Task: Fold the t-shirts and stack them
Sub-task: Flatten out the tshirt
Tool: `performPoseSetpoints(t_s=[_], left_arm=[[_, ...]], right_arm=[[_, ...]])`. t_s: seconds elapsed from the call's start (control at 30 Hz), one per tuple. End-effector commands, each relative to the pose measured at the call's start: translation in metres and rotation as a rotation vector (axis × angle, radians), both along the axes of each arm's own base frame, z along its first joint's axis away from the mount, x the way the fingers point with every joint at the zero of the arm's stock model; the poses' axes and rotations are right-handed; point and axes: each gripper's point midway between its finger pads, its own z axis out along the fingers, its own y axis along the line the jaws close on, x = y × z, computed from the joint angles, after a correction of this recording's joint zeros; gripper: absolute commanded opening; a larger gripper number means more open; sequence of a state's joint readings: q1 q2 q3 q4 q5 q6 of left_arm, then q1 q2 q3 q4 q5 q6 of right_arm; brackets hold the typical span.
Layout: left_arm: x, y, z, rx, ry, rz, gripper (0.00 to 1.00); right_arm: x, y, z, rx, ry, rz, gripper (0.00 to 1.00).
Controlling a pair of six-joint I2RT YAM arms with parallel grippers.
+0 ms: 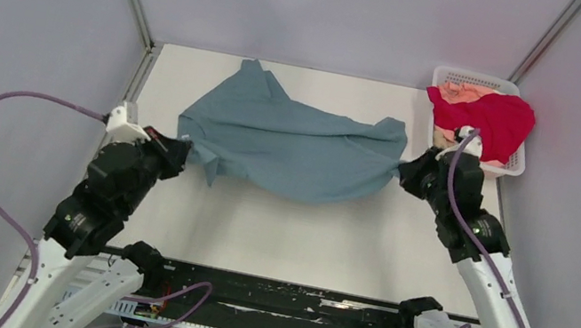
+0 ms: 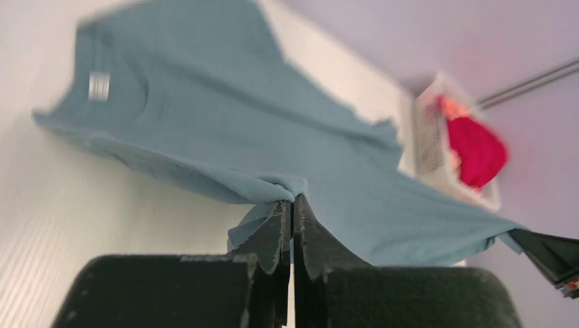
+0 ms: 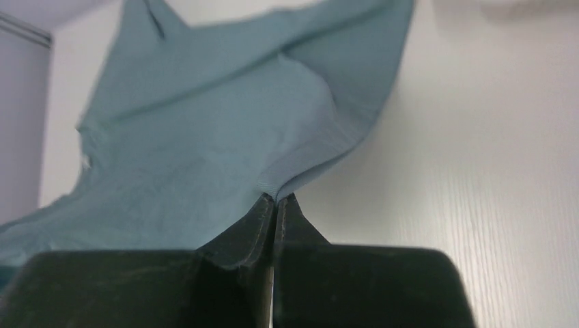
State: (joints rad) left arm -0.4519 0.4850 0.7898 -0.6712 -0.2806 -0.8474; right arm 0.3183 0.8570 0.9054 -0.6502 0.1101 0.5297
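The teal blue-grey t-shirt [image 1: 291, 142] hangs stretched between my two grippers above the white table. My left gripper [image 1: 181, 148] is shut on its left edge; in the left wrist view [image 2: 292, 199] the cloth [image 2: 225, 130] is bunched at the fingertips. My right gripper [image 1: 406, 168] is shut on its right hem; in the right wrist view [image 3: 276, 198] the shirt [image 3: 205, 150] runs away from the tips. The crimson red t-shirt [image 1: 493, 119] lies heaped in the basket at the back right, and the pale peach t-shirt [image 1: 466, 93] shows under it.
The white lattice basket [image 1: 447, 73] stands at the table's back right corner, close behind my right arm; it also shows in the left wrist view [image 2: 430, 143]. Grey walls enclose the table [image 1: 302, 229] on three sides.
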Motion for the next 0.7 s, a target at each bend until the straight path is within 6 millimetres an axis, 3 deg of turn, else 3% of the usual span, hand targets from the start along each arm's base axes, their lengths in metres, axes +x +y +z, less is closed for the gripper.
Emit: performPoseSetpoints(t_s=[0.0,0.03,0.07,0.1,0.2,0.37,0.5,0.67], left_arm=[[0.008,0.022,0.150,0.006,-0.417,0.076,0.00],[0.003,0.025,0.182,0.004,-0.500,0.079,0.00],[0.002,0.028,0.197,0.007,-0.534,0.088,0.00],[-0.006,0.034,0.227,0.012,-0.597,0.101,0.00],[-0.020,0.048,0.281,0.037,-0.690,0.133,0.00],[-0.067,0.059,0.371,0.046,-0.894,0.097,0.00],[-0.105,0.066,0.419,0.036,-1.026,0.062,0.00],[-0.135,0.057,0.451,0.043,-1.135,-0.043,0.00]], right_arm=[[0.033,-0.001,0.141,0.103,-0.390,-0.055,0.00],[0.032,-0.001,0.163,0.107,-0.443,-0.049,0.00],[0.030,-0.002,0.185,0.109,-0.491,-0.040,0.00],[0.026,-0.002,0.204,0.105,-0.536,-0.027,0.00],[0.009,-0.002,0.257,0.091,-0.658,0.025,0.00],[-0.036,-0.003,0.320,0.120,-0.817,0.103,0.00],[-0.070,-0.013,0.360,0.136,-0.928,0.107,0.00],[-0.111,-0.014,0.390,0.142,-1.014,0.175,0.00]])
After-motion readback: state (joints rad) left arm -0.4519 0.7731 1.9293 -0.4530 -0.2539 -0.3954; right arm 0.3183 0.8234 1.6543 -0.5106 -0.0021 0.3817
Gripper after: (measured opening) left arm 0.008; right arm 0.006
